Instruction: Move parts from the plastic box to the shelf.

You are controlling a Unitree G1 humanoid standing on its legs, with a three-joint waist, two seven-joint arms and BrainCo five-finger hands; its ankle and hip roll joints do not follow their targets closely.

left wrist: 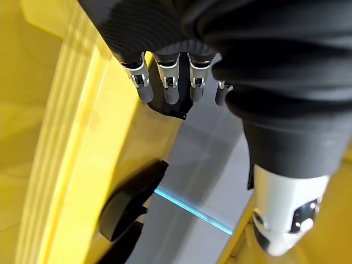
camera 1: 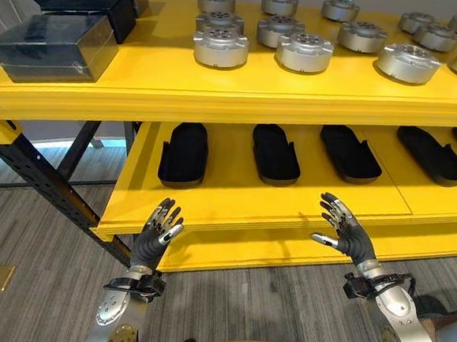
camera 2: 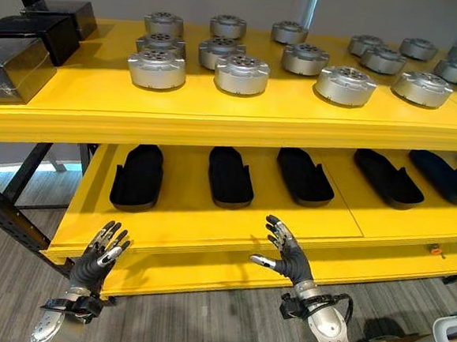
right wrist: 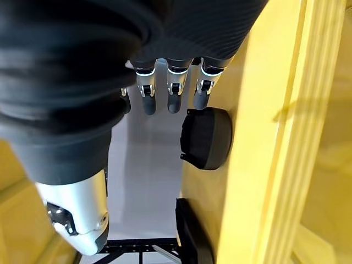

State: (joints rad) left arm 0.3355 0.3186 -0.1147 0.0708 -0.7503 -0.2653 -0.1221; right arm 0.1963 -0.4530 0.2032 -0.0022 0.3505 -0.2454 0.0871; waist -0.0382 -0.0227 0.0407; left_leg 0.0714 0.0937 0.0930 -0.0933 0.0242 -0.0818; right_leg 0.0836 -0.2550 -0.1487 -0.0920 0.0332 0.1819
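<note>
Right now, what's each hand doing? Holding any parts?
Left hand: open, fingers relaxed, holding nothing.
Right hand: open, fingers spread, holding nothing.

Workshop or parts store: yellow racking shelf (camera 1: 242, 101), rows of machined metal parts (camera 1: 303, 52), black trays (camera 1: 185, 153).

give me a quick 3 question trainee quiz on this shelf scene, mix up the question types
1. True or false: the left hand holds a round metal part.
2. Multiple choice: where do the black oblong parts lie? A) top shelf B) lower shelf C) floor
3. Fill in: the dark boxes sit on the top shelf at its ____ end.

Key:
1. False; both the left hand and the right hand are open and hold nothing, raised before the lower shelf's front edge.
2. B
3. left
</note>
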